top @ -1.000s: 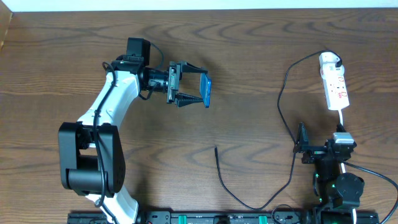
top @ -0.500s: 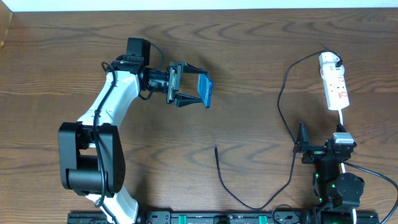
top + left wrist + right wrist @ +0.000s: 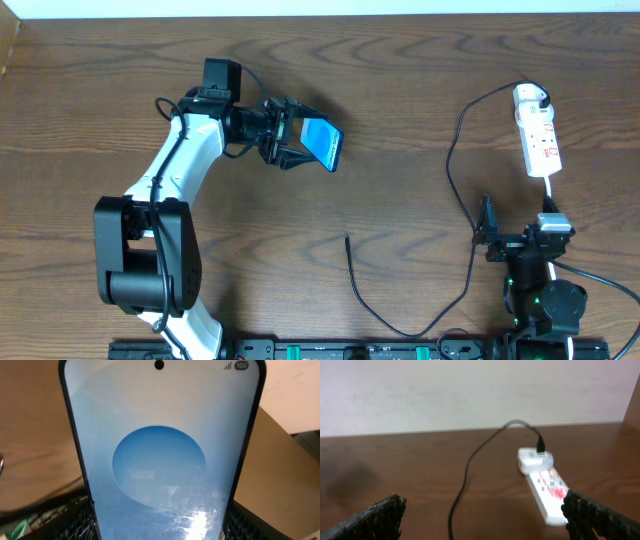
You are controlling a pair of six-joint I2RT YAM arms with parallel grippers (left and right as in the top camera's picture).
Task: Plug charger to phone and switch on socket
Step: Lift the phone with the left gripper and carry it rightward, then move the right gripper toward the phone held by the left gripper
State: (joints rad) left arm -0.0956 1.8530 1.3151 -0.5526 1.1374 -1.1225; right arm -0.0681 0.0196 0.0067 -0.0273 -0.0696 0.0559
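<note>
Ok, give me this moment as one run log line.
left gripper: holding phone, screen lit | right gripper: open, empty | charger: tip loose on table | socket: untouched

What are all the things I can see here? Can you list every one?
phone: one, blue screen with a dark frame, held in the left hand, left of the middle.
charger: one, black, runs from the socket's far end across the table; its free tip lies near the front middle.
socket: one, white with red marks, far right.
table: one, brown wood, under everything.
left hand: one, black, on a white and black arm, closed on the phone.
right hand: one, black, open and empty, front right, facing the socket.
</note>
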